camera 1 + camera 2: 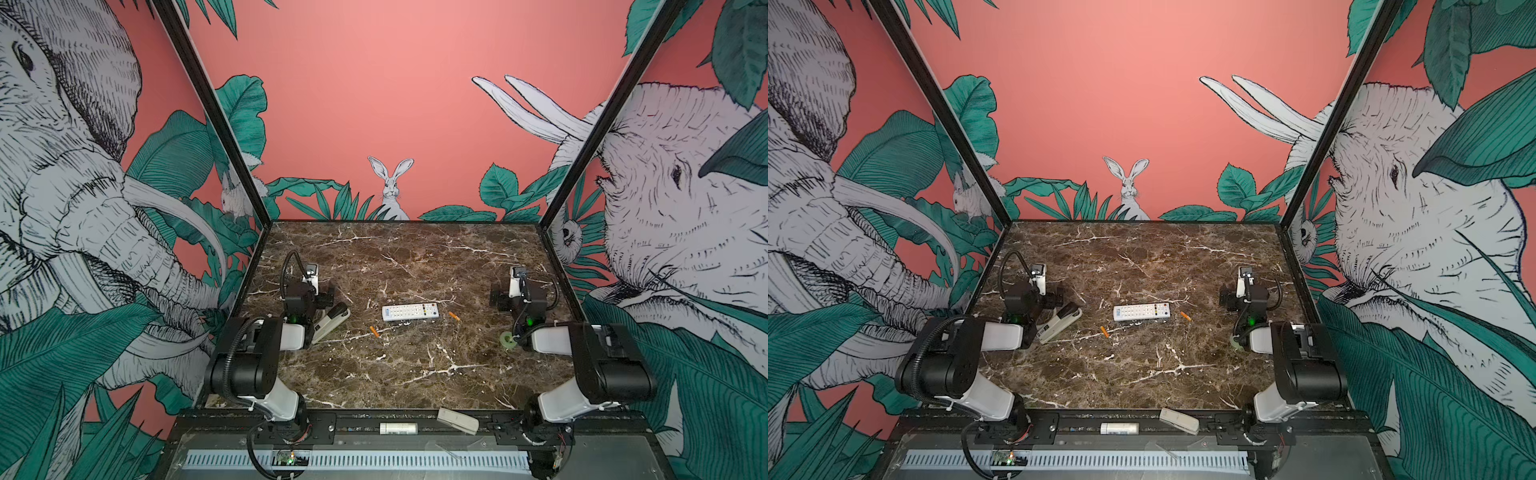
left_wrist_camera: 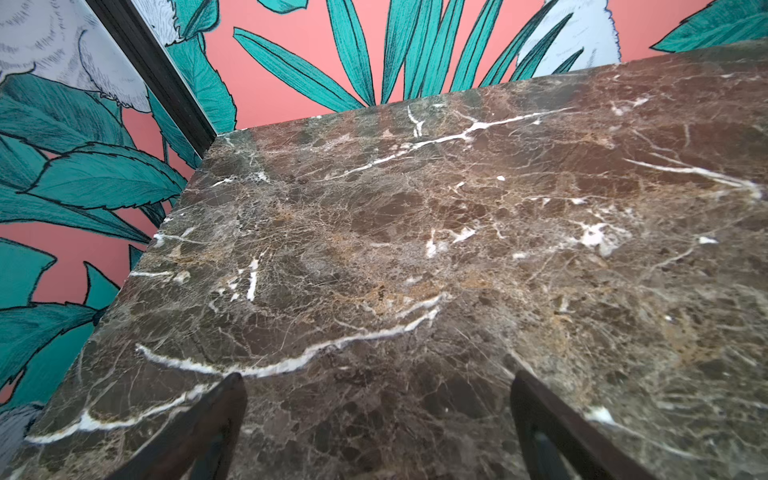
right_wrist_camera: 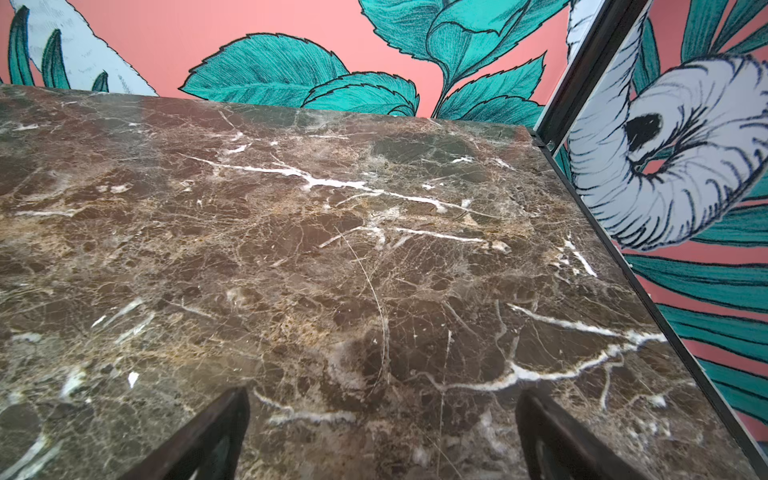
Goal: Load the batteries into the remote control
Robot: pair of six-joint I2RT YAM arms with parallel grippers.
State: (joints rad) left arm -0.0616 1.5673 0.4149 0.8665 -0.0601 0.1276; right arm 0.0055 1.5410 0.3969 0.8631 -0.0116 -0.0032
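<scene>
Rail (image 1: 357,422) at the near edge of the cell carries a white cylinder (image 1: 398,428) lying on its side and, just to its right, a grey block (image 1: 457,420) set at a slant. Beyond it lies the brown marble table (image 1: 395,374). Farther in, a pale green roll (image 1: 508,340) lies flat beside the right arm. The left battery (image 1: 374,331), a short orange cylinder, lies flat just in front of the left end of the remote control (image 1: 410,311). The right battery (image 1: 454,316) lies flat just off its right end; neither touches it. The remote control lies near the table's middle, buttons up, long axis across the table, blue logo at the left end (seen so in both top views). At about the same depth a grey-and-black stapler (image 1: 331,322), partly hidden beneath the left arm, lies at a slant. The left gripper (image 2: 376,380) hangs over bare marble with its fingers spread wide and nothing between them. The right gripper (image 3: 382,392) is equally wide and empty, well apart from the remote control. Behind the table stands a pink wall (image 1: 374,104) printed with leaves, elephants and a rabbit.
</scene>
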